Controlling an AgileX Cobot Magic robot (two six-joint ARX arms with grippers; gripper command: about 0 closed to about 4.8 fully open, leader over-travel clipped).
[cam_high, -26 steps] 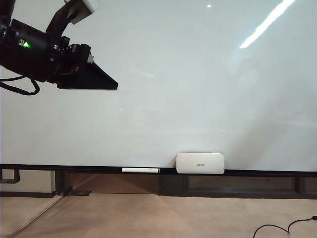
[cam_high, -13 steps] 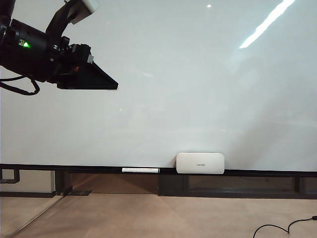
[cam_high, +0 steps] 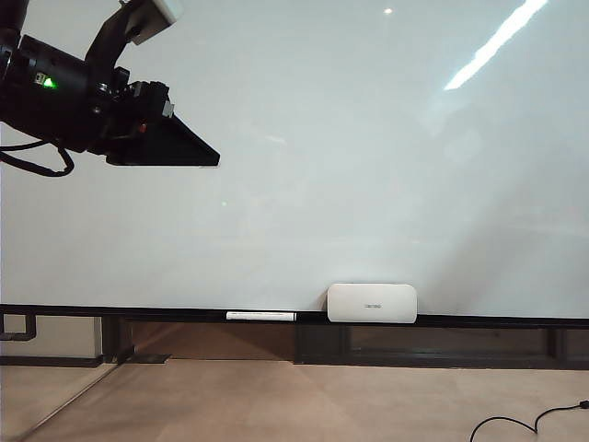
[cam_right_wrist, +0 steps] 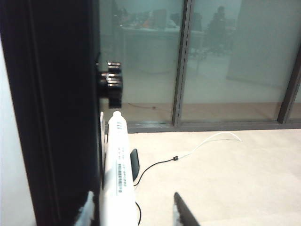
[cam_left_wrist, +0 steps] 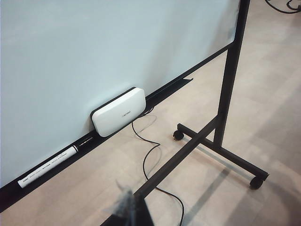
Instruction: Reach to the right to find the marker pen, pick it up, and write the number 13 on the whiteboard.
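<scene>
right tool [cam_right_wrist: 134, 207]: fingers standing apart, straddling the white cylindrical marker pen [cam_right_wrist: 116, 174], not clamping.
left tool [cam_high: 170, 143]: shut and empty, hanging before the glossy pale whiteboard [cam_high: 368, 166].
risk: closing off-centre, knocking the pen away.

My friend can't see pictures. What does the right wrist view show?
A white marker pen lies flat on the whiteboard's black ledge, between the right gripper's two open fingertips. Behind are a pale floor, a thin cable and glass walls.
</scene>
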